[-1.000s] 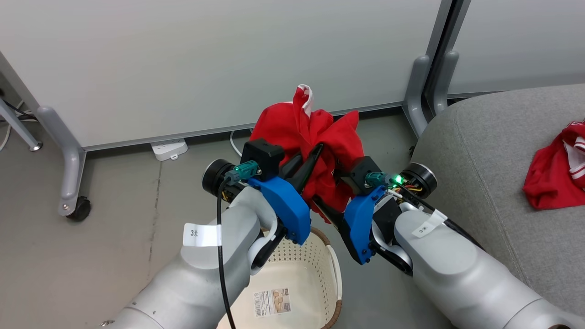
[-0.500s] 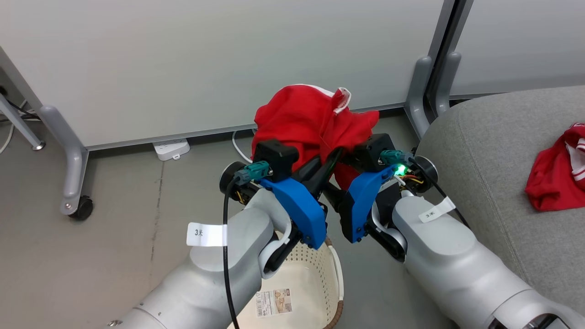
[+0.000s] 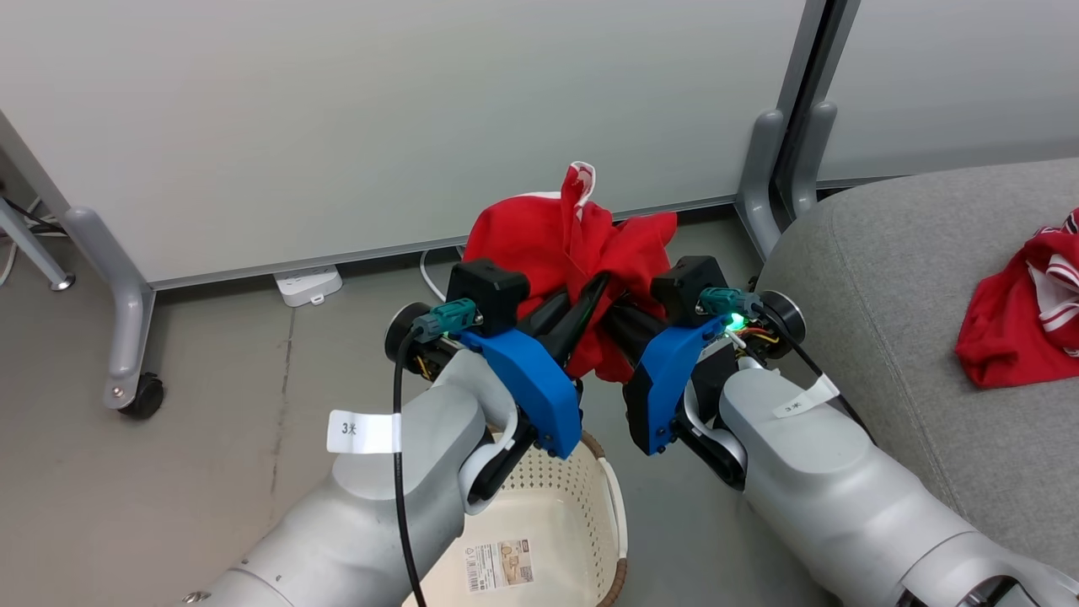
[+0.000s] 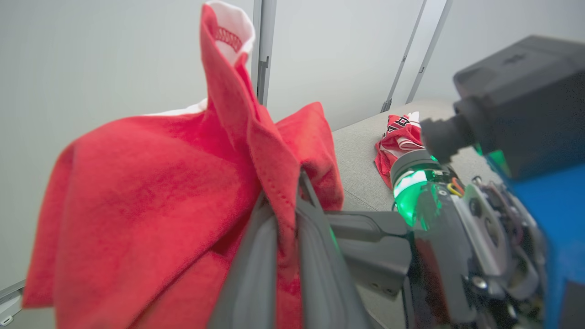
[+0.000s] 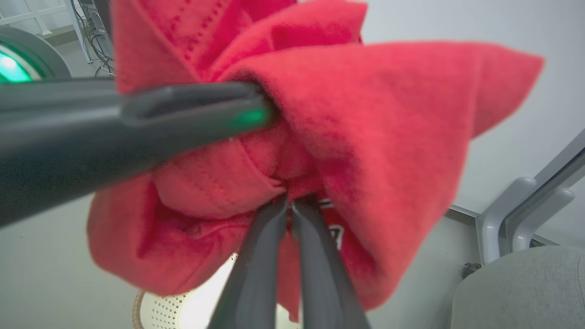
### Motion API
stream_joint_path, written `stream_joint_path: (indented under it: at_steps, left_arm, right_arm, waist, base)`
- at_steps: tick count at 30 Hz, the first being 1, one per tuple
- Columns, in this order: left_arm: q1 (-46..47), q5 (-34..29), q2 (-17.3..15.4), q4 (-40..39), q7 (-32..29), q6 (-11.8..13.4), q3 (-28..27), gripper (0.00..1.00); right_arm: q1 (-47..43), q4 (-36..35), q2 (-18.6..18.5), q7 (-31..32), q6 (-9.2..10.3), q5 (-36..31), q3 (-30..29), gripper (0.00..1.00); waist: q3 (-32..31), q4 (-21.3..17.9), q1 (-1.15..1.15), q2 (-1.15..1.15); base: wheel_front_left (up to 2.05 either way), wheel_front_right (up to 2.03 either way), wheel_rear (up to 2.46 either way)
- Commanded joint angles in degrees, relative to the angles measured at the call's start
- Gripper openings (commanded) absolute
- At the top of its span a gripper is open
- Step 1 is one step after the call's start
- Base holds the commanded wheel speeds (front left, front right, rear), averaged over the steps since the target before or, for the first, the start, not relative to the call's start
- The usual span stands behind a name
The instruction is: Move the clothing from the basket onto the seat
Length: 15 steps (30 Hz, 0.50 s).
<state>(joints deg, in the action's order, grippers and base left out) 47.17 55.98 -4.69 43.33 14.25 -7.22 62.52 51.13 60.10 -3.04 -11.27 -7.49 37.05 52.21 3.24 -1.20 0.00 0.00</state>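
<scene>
- Nearest us sits one basket (image 3: pixel 556 506); we see no clothing in the part of it that shows.
- Just above the basket we hold up two grippers. The left gripper (image 4: pixel 285 201) is clamped on a fold of the white-trimmed red garment (image 3: pixel 539 244). The right gripper (image 5: pixel 290 205) pinches the same garment from the other side, its fingers almost touching.
- Each pinch takes only a thin fold. If our arms travel unevenly, we judge the cloth could pull free and drop to the floor (image 3: pixel 211 438) right of the basket.
- The loose bunch might also catch on the seat's near edge.
- Farthest away, right of the basket, stands one seat (image 3: pixel 910 278) with one striped jersey (image 3: pixel 1011 329) lying on it. That makes two garments in all.
</scene>
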Motion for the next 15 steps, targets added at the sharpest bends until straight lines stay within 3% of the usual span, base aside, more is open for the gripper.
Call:
stream_joint_path:
  at_steps: [1,15]
  left_arm:
    - [-0.2,0.3,-0.1,0.3,0.3,-0.4,0.2,0.00]
    - [0.2,-0.5,-0.1,0.9,0.7,-0.2,0.2,0.00]
  right_arm:
    - [0.8,0.3,0.2,-0.5,-0.01,0.4,0.4,0.00]
    - [1.4,2.0,0.2,-1.6,-0.01,3.1,2.5,0.00]
  waist:
    - [-0.1,-0.2,0.00,0.00]
    - [-0.2,-0.4,0.00,0.00]
  base:
    - [0.00,0.00,0.00]
    - [0.00,0.00,0.00]
